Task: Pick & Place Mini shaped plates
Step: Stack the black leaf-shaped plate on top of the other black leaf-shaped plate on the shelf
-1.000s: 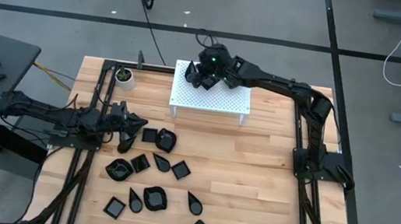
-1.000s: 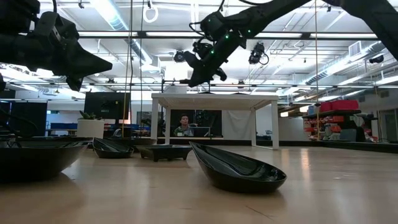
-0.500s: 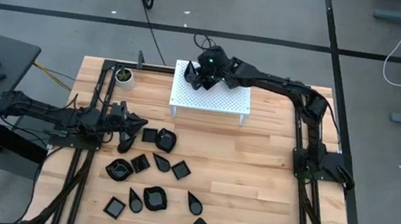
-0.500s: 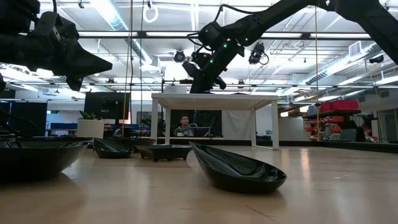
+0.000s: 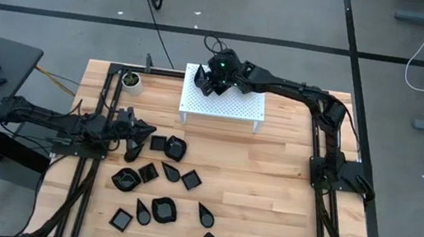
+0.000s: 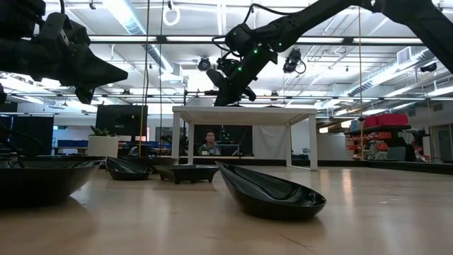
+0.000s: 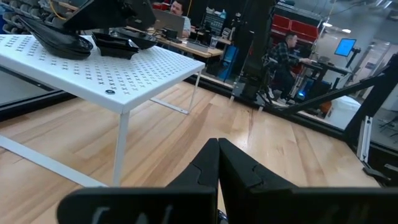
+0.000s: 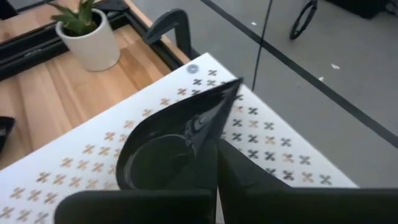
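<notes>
Overhead, right tool (image 5: pixel 211 80) sits pinched shut above teardrop plate (image 8: pixel 168 146); no readable labels.

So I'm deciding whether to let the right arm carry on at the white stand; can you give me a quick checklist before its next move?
1. Right gripper over the white perforated stand: ok.
2. Right gripper shut: ok.
3. Whether it grips the teardrop plate below it: cannot tell.
4. That plate resting on the stand, near its corner: ok.
5. Left gripper shut, waiting beside the floor plates, away from the stand: ok.
6. Free room on the stand: ok.
</notes>
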Action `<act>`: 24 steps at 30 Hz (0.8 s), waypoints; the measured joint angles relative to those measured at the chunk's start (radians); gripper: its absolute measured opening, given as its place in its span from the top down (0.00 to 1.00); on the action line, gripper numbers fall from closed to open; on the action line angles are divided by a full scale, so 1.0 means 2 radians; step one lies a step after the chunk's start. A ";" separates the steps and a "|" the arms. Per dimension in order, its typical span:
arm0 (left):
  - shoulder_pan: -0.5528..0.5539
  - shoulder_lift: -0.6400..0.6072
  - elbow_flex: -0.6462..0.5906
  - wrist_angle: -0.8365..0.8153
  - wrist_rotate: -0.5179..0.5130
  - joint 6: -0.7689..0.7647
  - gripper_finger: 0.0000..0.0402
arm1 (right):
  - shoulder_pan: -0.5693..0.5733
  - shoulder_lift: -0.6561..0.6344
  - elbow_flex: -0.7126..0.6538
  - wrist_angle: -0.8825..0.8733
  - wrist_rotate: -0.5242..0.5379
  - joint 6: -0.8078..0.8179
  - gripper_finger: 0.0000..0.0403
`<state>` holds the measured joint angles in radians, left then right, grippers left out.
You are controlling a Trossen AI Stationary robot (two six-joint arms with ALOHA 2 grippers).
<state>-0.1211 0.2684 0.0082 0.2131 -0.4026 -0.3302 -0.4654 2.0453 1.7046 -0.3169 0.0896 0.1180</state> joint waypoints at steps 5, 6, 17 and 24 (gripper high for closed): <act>0.000 0.000 0.000 0.000 0.000 0.000 0.98 | 0.004 -0.001 0.000 -0.008 -0.002 -0.002 0.99; 0.000 0.000 0.000 0.000 0.000 0.001 0.98 | 0.005 -0.001 0.000 -0.008 -0.002 -0.003 0.99; 0.000 0.000 0.000 0.000 0.001 0.003 0.98 | 0.068 -0.054 0.001 -0.006 0.109 -0.080 1.00; 0.000 0.000 0.001 -0.001 -0.022 0.015 0.98 | 0.184 -0.068 0.001 -0.040 0.151 -0.116 0.99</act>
<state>-0.1211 0.2680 0.0094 0.2109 -0.4469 -0.3004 -0.0964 1.9090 1.7058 -0.3977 0.3923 -0.1139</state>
